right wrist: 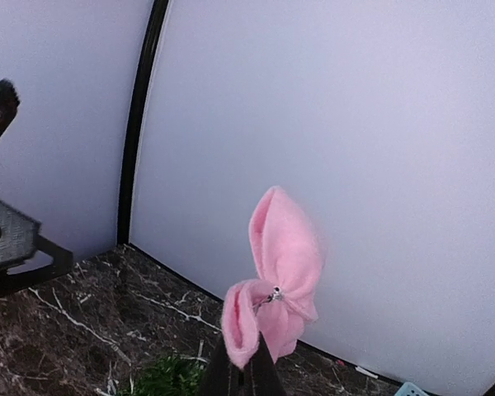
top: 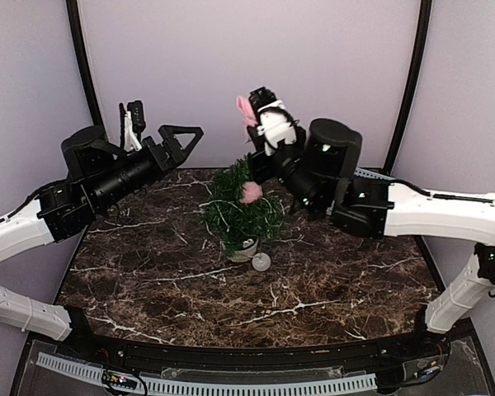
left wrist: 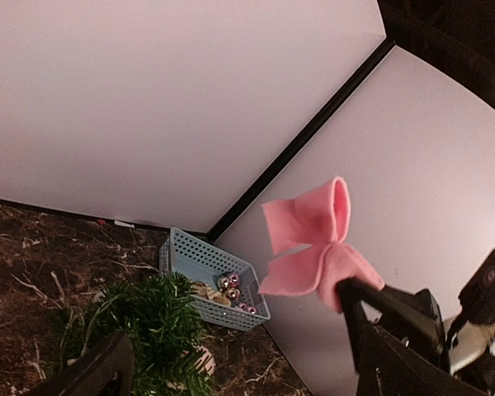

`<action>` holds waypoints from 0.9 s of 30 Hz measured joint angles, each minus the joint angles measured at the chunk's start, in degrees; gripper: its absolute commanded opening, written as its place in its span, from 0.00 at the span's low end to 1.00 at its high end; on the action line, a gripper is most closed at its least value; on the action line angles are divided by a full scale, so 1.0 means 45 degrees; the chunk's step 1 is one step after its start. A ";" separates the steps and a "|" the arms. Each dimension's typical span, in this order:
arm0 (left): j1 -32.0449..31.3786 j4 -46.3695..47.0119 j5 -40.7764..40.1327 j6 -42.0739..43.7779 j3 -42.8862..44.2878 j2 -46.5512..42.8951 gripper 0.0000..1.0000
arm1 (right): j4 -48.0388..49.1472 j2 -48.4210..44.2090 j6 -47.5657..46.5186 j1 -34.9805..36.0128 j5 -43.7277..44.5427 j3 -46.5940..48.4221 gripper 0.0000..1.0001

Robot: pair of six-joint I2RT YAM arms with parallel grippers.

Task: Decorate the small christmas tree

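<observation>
Small christmas tree (top: 238, 206) is standing in its white pot (top: 246, 247) near the middle of the dark marble table (top: 148, 280), a little towards the back, with both arms reaching in above it from either side. Over the treetop the right gripper (top: 260, 115) is hovering with its jaws pinched tight on a pink bow (top: 247, 110). The right wrist view is showing the fingers pressed together at the bow's knot, with the loops sticking up free. Well off to the left of the tree, the left gripper (top: 167, 122) is hanging above the table, its jaws spread wide and carrying nothing.

The job is looking partly done at best. One pink ornament (top: 252, 192) is sitting among the upper branches, so at least one piece seems to be on. A pale ball (top: 261, 262) is lying on the table just beside the pot, touching no branch; whether it belongs on the tree I cannot tell. The bow is not yet on the tree, since it is being held in the air clear of the needles. In the left wrist view a light blue basket (left wrist: 190, 262) is sitting by the back corner beyond the tree. Several shiny baubles (left wrist: 231, 286) are lying in it, so more decorations are seemingly waiting to be hung. By my reckoning, what is remaining is lowering the bow onto the top or a branch so that it catches, then fetching the rest from the basket
</observation>
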 measured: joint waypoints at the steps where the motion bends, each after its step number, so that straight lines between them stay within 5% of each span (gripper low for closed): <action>1: 0.0000 -0.0204 -0.0170 0.0364 0.0010 -0.0311 0.99 | -0.0413 -0.0612 0.0719 -0.0408 -0.0510 -0.0087 0.00; 9: 0.0874 -0.2273 0.0432 0.2948 0.0782 -0.1447 0.99 | -0.2676 -0.3337 0.6008 -0.3424 -0.6722 -0.0170 0.00; 17: 0.3109 -0.3016 0.5421 0.4328 0.0928 -0.0233 0.99 | -0.3337 -0.2788 0.8490 -0.3560 -1.1502 -0.0714 0.00; 27: 0.3774 -0.2540 1.0336 0.6251 0.0928 0.0573 0.97 | -0.2861 -0.1846 1.0117 -0.3560 -1.3969 -0.0928 0.00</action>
